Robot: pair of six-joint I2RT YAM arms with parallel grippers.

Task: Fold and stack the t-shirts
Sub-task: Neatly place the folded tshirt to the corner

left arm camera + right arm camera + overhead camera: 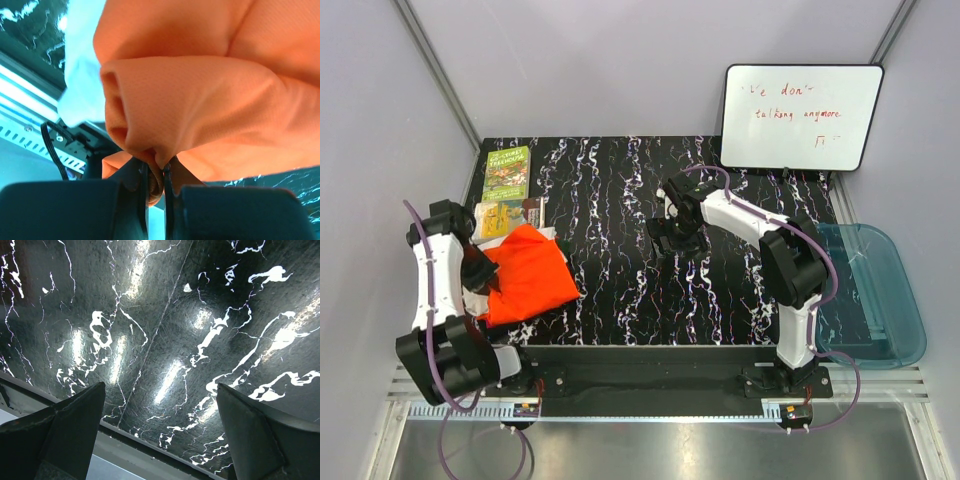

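A bright orange t-shirt (527,274) lies folded at the left of the black marbled table (620,190), on top of a white shirt (492,297) whose edges stick out under it. My left gripper (483,272) is shut on the orange shirt's left edge; in the left wrist view a fold of the orange cloth (200,105) is pinched between the fingertips (172,172), and the white cloth (80,75) shows behind. My right gripper (675,240) is open and empty above the bare table middle; its fingers (75,422) are wide apart. A bit of dark green cloth shows by the orange shirt's back right corner.
A small green book (506,172) and another booklet (500,217) lie at the back left. A whiteboard (800,117) stands at the back right. A translucent blue tub (870,295) sits off the table's right edge.
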